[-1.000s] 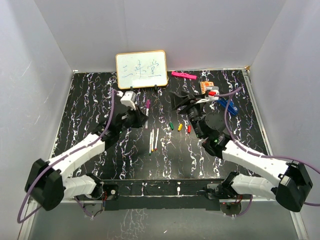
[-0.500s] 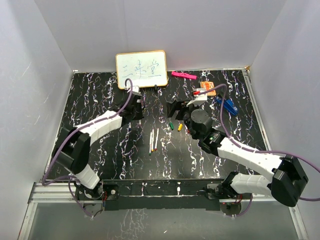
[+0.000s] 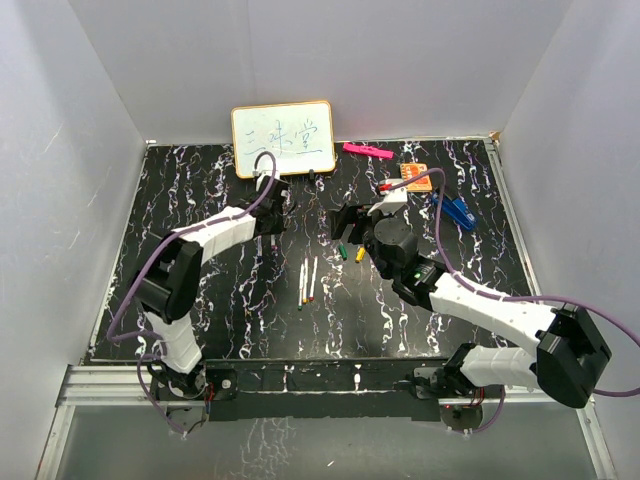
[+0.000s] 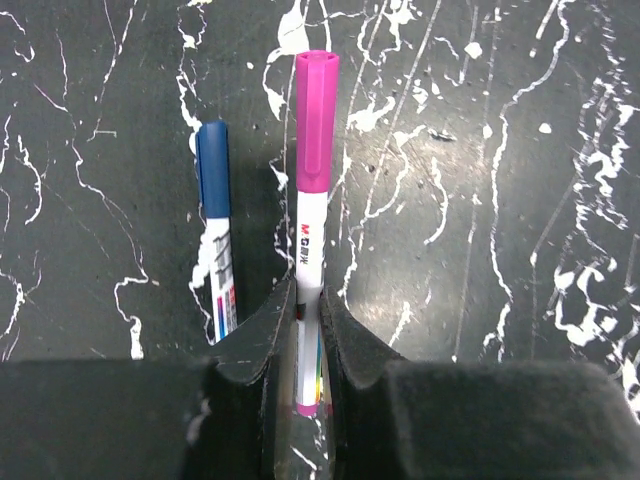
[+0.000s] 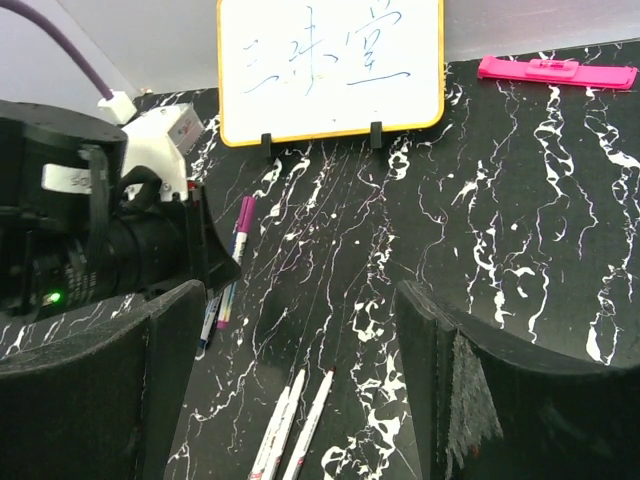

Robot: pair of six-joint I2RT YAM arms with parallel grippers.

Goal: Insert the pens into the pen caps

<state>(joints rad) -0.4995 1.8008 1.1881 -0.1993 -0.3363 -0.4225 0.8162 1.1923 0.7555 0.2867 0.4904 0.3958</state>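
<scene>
Well, my left claw (image 4: 308, 325) is clamped on the lower barrel of a thin white pen with a pink cap (image 4: 313, 190), which points away from me on the black marbled table (image 4: 500, 250). Just left of it lies a white pen with a dark blue cap (image 4: 216, 240), its tail hidden behind my finger. Further right, three bare white pens (image 3: 306, 281) lie close together. My right claw (image 5: 300, 310) stands apart and holds nothing. Near it I count two small caps, a green cap (image 3: 342, 247) and a yellow cap (image 3: 360, 254); my right arm covers the table just beyond them.

Smooth, glossy plastic pen (image 4: 310, 225) on matt black marble-patterned table (image 4: 500, 250).
</scene>
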